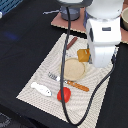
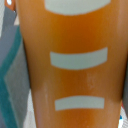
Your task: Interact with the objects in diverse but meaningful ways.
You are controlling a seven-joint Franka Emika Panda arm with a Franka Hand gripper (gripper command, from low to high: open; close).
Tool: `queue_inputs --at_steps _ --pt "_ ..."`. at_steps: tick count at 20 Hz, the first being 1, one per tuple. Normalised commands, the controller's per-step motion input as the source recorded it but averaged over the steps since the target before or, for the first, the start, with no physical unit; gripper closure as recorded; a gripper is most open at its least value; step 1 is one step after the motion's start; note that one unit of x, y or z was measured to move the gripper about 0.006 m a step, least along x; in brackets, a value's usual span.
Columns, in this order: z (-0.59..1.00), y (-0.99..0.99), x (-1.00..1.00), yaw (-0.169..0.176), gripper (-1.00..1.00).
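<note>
Hand itself is hidden in the exterior view behind the white arm body (image 1: 103, 32), which hangs low over the far-right part of the cloth; the fingers are partly open and most likely hold something. Wrist view is mostly filled by a blurry yellow-orange surface with three pale bars (image 2: 79, 58), very close to the lens; likely the bread loaf (image 1: 83, 54), whose yellow-orange end pokes out just beside the arm on the exterior view's left, and most likely held. Black cable (image 1: 64, 65) loops down from the arm across the cloth and back up on the right. Just below the loaf sits a round tan plate (image 1: 74, 69), left of the arm. Sausage stick (image 1: 72, 42), dark reddish-brown, lies at an angle near the cloth's far edge, left of the loaf. Fork (image 1: 53, 76) with orange handle (image 1: 77, 86) lies diagonally below the plate. Red tomato (image 1: 64, 94) sits near the cloth's near edge, just by the cable. White fish-like piece (image 1: 41, 89) lies to the tomato's left, well apart from the arm. All but the loaf rest on a pale checked cloth (image 1: 35, 82) on the black bench (image 1: 25, 35). Grey pot (image 1: 70, 12) on a brown board at the far side.
</note>
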Motion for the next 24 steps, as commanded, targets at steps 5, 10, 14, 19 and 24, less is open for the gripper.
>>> queue_inputs --at_steps 5,10,14,19,24 --pt "-0.32 0.00 -0.49 0.000 1.00" --pt "-0.30 -0.04 -0.60 0.000 1.00" --pt "-0.31 -0.21 -0.76 0.000 1.00" --pt "-0.33 -0.22 -0.68 0.000 1.00" --pt "-0.30 -0.13 -0.53 0.000 1.00"
